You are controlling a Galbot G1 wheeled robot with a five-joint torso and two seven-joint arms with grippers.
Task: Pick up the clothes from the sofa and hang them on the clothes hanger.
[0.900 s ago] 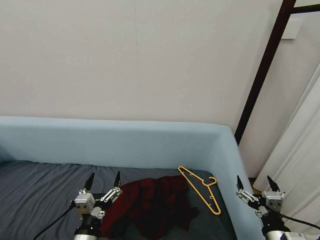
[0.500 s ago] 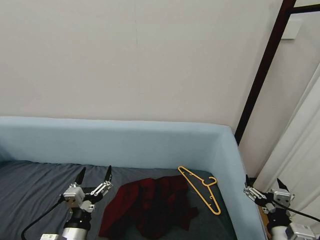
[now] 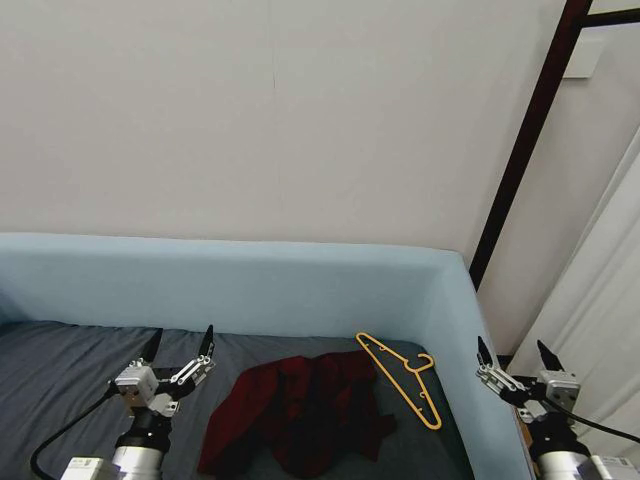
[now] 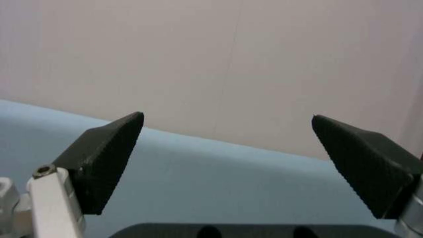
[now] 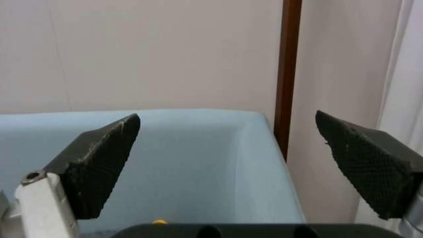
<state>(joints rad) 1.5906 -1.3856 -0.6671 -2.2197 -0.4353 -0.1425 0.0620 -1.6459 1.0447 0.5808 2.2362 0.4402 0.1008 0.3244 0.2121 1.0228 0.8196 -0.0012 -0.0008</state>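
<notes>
Beside red clothes (image 3: 300, 412), yellow hanger (image 3: 413, 366)

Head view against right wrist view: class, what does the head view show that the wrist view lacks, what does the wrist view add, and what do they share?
Head view's own: the dark red garment on the grey seat cushion, the whole yellow hanger beside it, and the open left gripper above the seat. Right wrist view's own: the textured fingers of the right gripper up close. Shared: that open gripper, the light-blue sofa backrest, the dark post, the white curtain, and a yellow speck, probably the hanger.
</notes>
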